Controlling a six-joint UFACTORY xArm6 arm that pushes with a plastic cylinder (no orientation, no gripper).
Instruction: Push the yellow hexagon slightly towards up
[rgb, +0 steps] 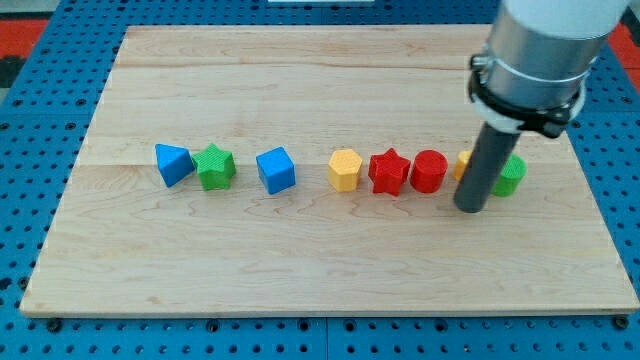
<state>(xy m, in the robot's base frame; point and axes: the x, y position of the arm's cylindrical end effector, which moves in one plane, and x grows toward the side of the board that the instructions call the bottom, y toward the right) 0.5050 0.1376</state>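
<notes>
The yellow hexagon lies in the middle of the wooden board, in a row of blocks. My tip is down at the right end of the row, well to the right of the hexagon. The rod stands in front of a yellow block and a green block and hides part of each. The tip is just right of and below the red cylinder.
From the view's left the row holds a blue triangle, a green star, a blue cube, then the hexagon, a red star and the red cylinder. The board rests on a blue pegboard.
</notes>
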